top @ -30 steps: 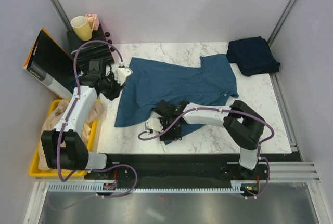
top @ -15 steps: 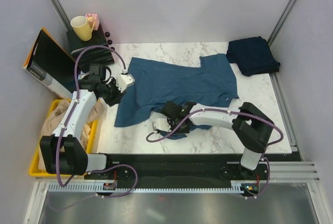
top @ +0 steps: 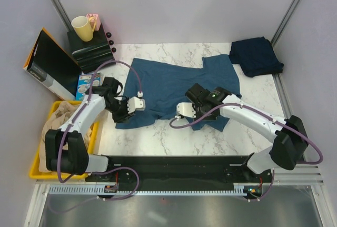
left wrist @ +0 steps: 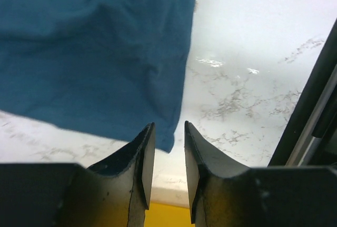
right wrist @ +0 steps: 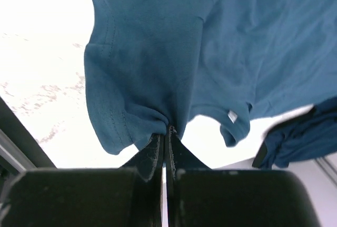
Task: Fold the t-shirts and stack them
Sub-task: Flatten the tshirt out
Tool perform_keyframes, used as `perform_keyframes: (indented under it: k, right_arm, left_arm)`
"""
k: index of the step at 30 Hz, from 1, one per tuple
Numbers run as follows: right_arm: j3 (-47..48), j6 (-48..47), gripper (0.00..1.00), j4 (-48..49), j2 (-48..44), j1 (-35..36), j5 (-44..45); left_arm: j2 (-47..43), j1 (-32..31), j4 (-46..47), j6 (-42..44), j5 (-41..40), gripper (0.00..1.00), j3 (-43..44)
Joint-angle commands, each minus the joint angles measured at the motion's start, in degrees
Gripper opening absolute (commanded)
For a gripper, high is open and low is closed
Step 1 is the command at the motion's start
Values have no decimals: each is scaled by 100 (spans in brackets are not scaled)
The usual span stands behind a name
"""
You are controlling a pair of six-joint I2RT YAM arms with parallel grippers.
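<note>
Blue shirt (top: 174, 85) lies midway across the counter (top: 158, 136). Right jaws have just clamped its near hem and lifted it, starting a fold; left jaws stand apart at its near-left corner, gripping nothing.

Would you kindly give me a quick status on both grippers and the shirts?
Right gripper shut on steel-blue shirt, pinching its edge. Left gripper open at the shirt's near corner. Navy shirt lies apart, far right.

Left claw (left wrist: 169, 127) low, jaws narrowly parted, right arm (top: 247, 115) extended forward-left — right claw (right wrist: 165, 132) pinched tight on blue t-shirt (right wrist: 158, 53)
</note>
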Motion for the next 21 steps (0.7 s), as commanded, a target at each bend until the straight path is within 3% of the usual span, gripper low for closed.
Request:
perform_keyframes:
  k: [1,5,18,21]
  right_arm:
    - [480,-139,0,-274,-9,-270,410]
    - [709,-324,0,-283,-18,-551,613]
    - [1088,-228,0,-423,-141,-780,780]
    - [1070,-210,0,-467,-194,-781,797]
  left_arm:
    - [198,-145,435,413,-524,36,-570]
    - [128,-137,989,589,-991,36,-1088]
    - [303,-137,1842,651,-1185,37,-1643]
    - [496,-137,2000,651,-1176,32,-1722]
